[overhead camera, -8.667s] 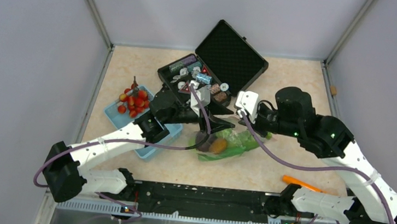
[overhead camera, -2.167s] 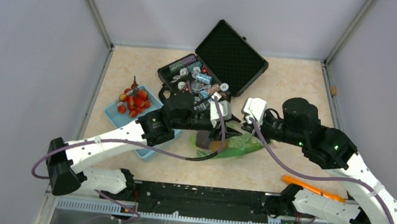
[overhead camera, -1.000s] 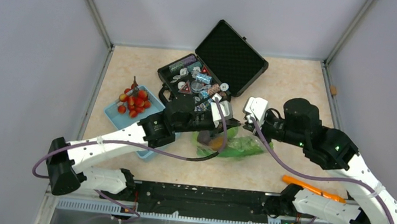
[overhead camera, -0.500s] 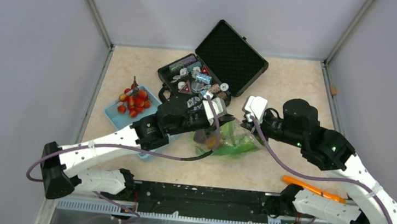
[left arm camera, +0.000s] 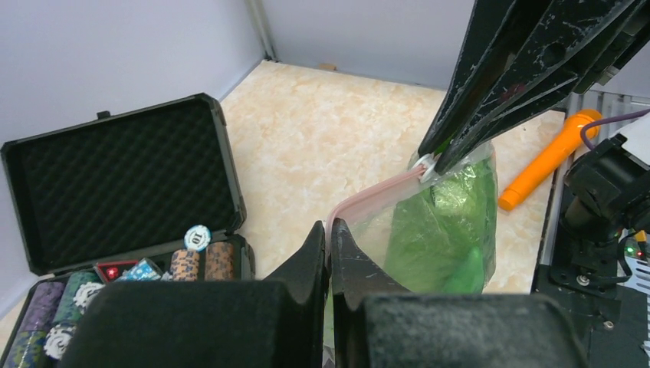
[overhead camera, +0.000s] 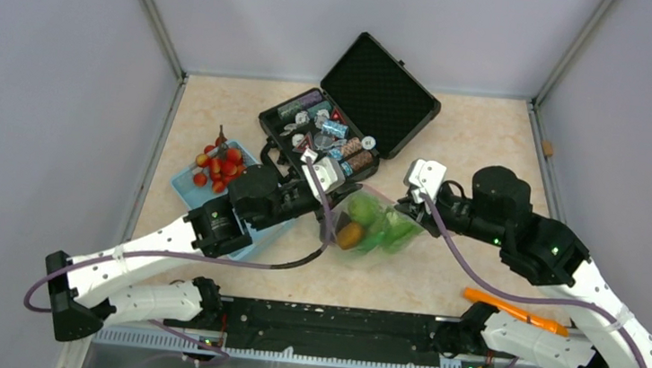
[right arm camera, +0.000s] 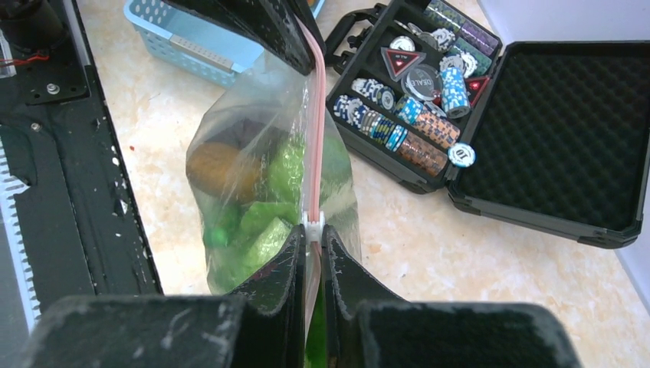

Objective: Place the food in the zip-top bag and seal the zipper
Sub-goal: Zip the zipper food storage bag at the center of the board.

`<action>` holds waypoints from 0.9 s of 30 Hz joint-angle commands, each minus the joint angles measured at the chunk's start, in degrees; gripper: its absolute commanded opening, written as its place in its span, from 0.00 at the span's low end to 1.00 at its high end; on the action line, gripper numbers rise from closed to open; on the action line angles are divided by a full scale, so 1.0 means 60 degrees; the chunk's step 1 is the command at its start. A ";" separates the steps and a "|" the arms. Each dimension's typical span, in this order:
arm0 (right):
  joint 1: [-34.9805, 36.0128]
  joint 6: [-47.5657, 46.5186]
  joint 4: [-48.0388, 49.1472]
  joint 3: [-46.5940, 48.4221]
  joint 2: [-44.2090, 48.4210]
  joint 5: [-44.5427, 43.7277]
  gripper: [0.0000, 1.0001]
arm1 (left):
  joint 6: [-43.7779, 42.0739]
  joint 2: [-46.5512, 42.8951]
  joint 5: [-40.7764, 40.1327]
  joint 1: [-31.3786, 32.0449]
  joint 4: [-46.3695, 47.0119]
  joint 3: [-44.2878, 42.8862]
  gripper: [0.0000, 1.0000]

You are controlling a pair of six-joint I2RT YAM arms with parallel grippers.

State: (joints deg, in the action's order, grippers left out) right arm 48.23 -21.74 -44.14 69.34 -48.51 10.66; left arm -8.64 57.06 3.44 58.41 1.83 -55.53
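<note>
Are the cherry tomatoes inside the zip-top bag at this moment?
No, the cherry tomatoes lie in the light blue basket, apart from the zip-top bag.

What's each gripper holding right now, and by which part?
Both hold the zip-top bag by its zipper: the left gripper pinches one end of the strip, the right gripper the other end, at the white slider.

The bag (overhead camera: 371, 235) hangs mid-desk, nearer the near edge, with food (overhead camera: 361, 213) inside it. The left gripper (overhead camera: 329, 204) pinches the left end of its zipper (right arm camera: 316, 130), and the right gripper (overhead camera: 403, 213) pinches the right end. Behind the bag, toward the far edge, lies the open case (overhead camera: 327, 135). Left of the bag, by the left edge, sits the basket (overhead camera: 182, 186) with tomatoes (overhead camera: 220, 165) in it. A flashlight (overhead camera: 509, 307) lies near the near right corner.
</note>
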 commanded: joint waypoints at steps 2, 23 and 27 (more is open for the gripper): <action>-0.0073 0.0254 -0.1244 -0.0061 0.0284 -0.0270 0.00 | -0.0312 -0.0966 -0.1908 -0.0243 0.0803 0.0017 0.00; -0.0137 -0.0075 0.0485 -0.0110 0.0035 0.0351 0.18 | -0.0895 -0.0710 0.1868 -0.0441 -0.0624 -0.0348 0.00; -0.0524 -0.0907 0.0902 -0.0122 -0.0526 0.0441 0.46 | -0.0959 -0.0699 0.2105 -0.0434 -0.0824 -0.0440 0.00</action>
State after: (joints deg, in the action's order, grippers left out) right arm 47.68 -22.57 -44.80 68.95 -48.77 11.40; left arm -13.06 53.12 11.60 55.81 -3.29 -54.87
